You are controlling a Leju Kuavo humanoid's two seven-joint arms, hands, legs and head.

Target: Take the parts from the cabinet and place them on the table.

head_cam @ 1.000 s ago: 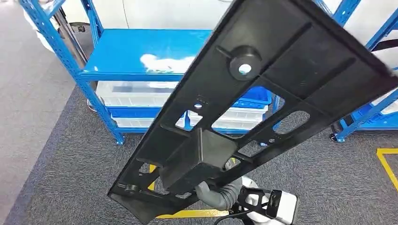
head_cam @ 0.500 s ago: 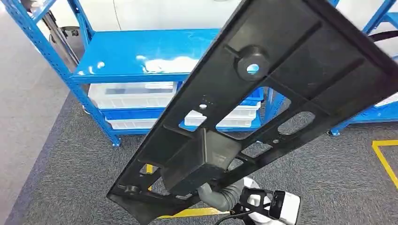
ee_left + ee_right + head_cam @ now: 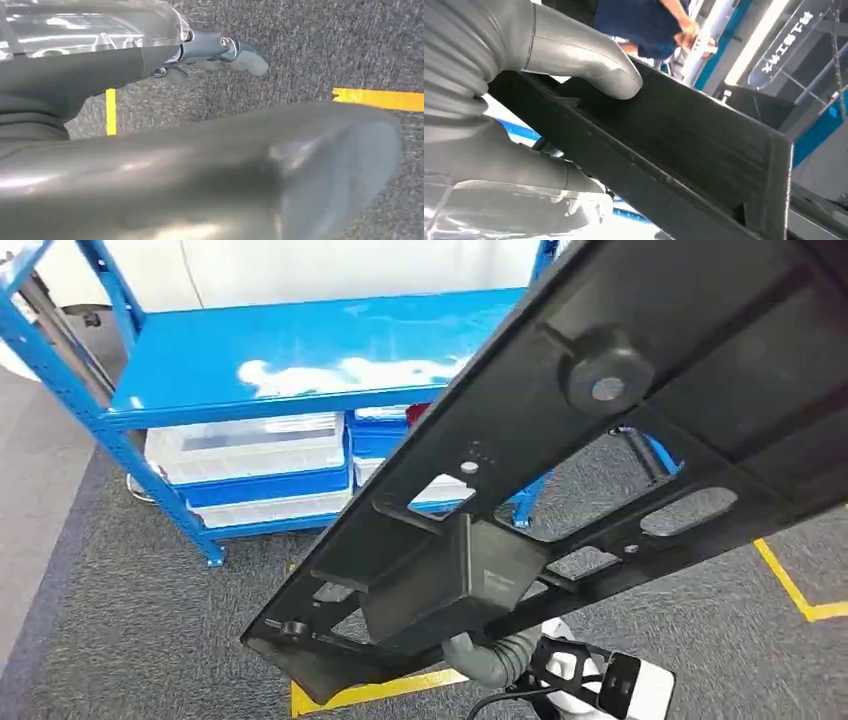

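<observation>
Grey carpet is spreading under a blue rack standing far left, while a long black panel is slanting across the near right, gripped by the right hand, thumb pressing its edge, and the left hand is hanging over carpet with fingers apart, holding nothing.

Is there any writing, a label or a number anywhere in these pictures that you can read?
Raised marks on the black panel, beside a small hole: too small to read.
Sticker on the box under the panel: blurred.
White characters on a hanging sign, right wrist view: turned sideways, not legible.
</observation>
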